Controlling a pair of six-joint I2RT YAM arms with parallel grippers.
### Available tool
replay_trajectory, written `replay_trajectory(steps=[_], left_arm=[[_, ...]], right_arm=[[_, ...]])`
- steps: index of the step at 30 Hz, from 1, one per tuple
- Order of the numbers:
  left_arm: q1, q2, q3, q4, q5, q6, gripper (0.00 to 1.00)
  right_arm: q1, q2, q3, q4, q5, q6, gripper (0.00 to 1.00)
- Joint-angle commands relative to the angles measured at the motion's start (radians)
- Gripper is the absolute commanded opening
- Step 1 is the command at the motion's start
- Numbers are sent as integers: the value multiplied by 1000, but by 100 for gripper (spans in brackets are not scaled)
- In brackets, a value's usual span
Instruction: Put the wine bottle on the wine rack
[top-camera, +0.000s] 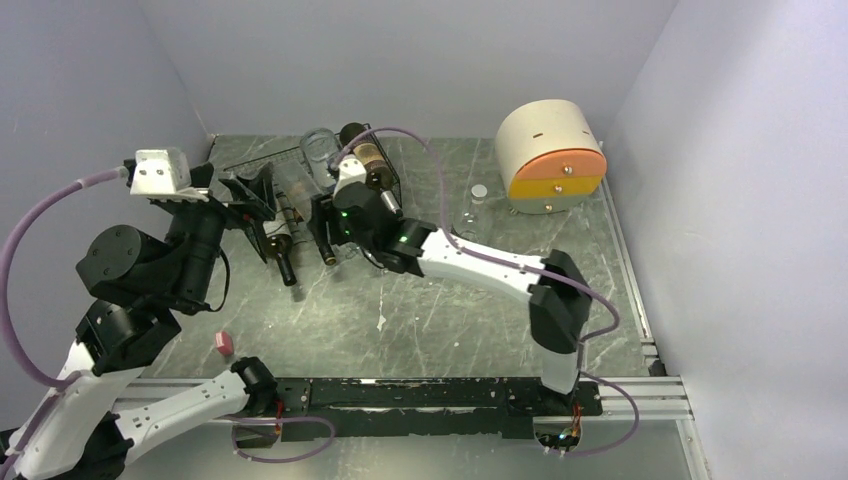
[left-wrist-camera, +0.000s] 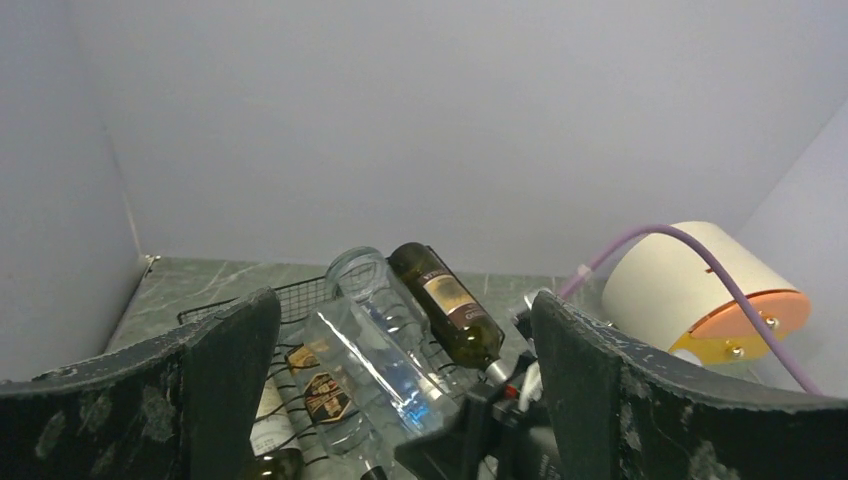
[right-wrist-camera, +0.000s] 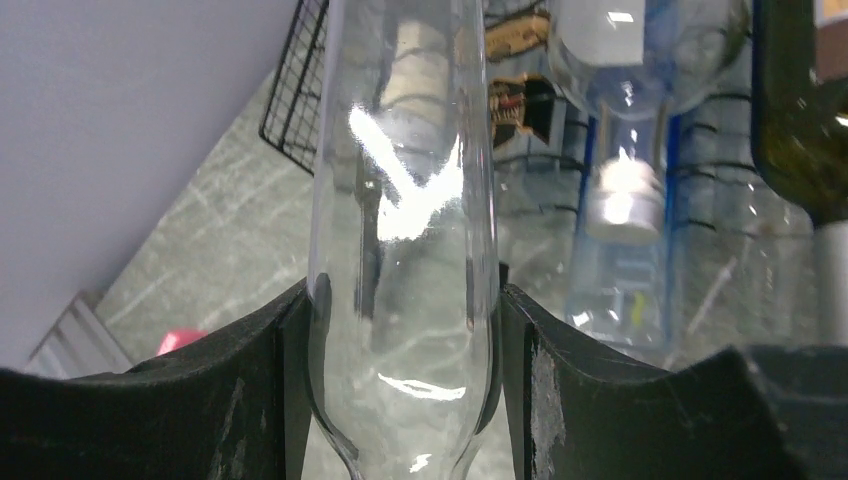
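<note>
The right gripper (right-wrist-camera: 400, 330) clamped the clear glass wine bottle (right-wrist-camera: 400, 180); the left gripper (left-wrist-camera: 405, 345) gaped empty. Slick glass could slip, or clip racked bottles (right-wrist-camera: 620, 200) at one o'clock on the black wire rack (right-wrist-camera: 290, 105).

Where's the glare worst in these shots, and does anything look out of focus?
Right wrist: strong white glare on the clear bottle, and the wine rack behind it is soft. Left wrist: its own fingers are dark against the pale wall. Top external: even light, only faint shadows.

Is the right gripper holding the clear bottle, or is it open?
The right gripper is shut on the clear bottle: in the right wrist view both fingers press its sides.
</note>
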Motion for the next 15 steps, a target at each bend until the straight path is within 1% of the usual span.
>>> replay_trajectory(steps=[1, 5, 10, 15], left_arm=[[4, -10, 16, -77, -49, 23, 99], [4, -24, -4, -71, -50, 29, 99], [5, -22, -15, -61, -47, 36, 99], [5, -12, -20, -61, -49, 41, 99]], right_arm=[[4, 102, 155, 125, 146, 36, 0], [13, 204, 264, 129, 187, 15, 0], [13, 357, 403, 123, 200, 4, 0], [13, 467, 510, 124, 220, -13, 0]])
